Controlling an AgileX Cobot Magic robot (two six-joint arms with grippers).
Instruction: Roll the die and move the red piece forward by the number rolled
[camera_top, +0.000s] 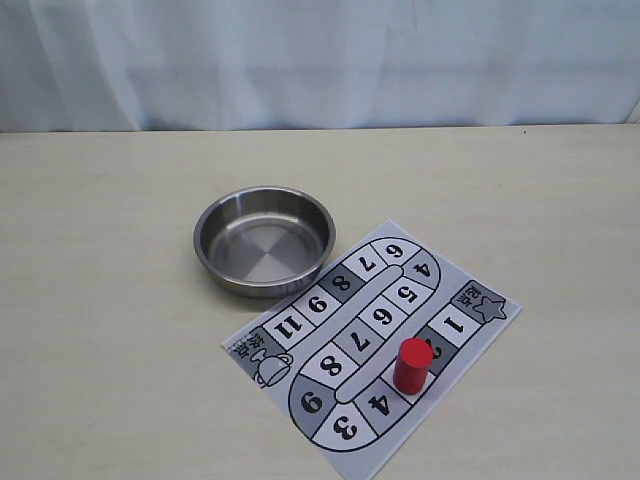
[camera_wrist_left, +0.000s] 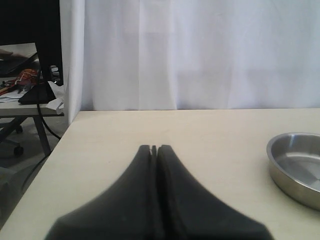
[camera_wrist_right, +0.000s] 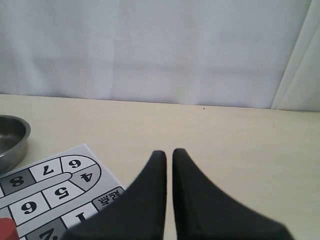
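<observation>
Standing on board (camera_top: 345, 345), red piece (camera_top: 412, 365), apart from closed R end effector (camera_wrist_right: 165, 151)

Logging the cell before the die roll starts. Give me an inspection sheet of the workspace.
Surface: pale table, flat.
Job's things: red piece upright on the board, on the square after 2; empty bowl beside the board; die not seen.
Clutter: nothing seen.
Grippers: left gripper shut, right gripper shut, both empty.
Cables: black cable off the table's edge.
Surroundings: white curtain behind; cluttered desk past it.
</observation>
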